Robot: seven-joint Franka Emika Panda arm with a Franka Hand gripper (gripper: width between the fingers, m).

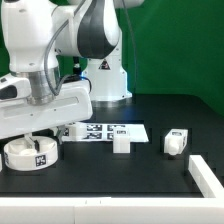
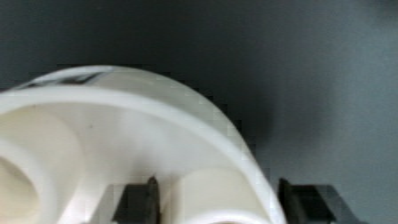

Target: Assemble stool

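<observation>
The round white stool seat (image 1: 30, 153) lies at the exterior view's left near the table's front, a tag on its rim. It fills the wrist view (image 2: 107, 120) as a hollow disc. My gripper (image 1: 36, 132) is right above it. In the wrist view the seat's rim, with a round socket, is between my black fingers (image 2: 137, 200), which sit close against its sides. Two white legs lie on the table, one (image 1: 122, 142) near the middle and one (image 1: 177, 142) further to the exterior view's right.
The marker board (image 1: 102, 131) lies flat behind the seat and the middle leg. A white bracket (image 1: 206, 175) stands at the front on the exterior view's right. The arm's base (image 1: 105, 75) stands at the back, before a green backdrop.
</observation>
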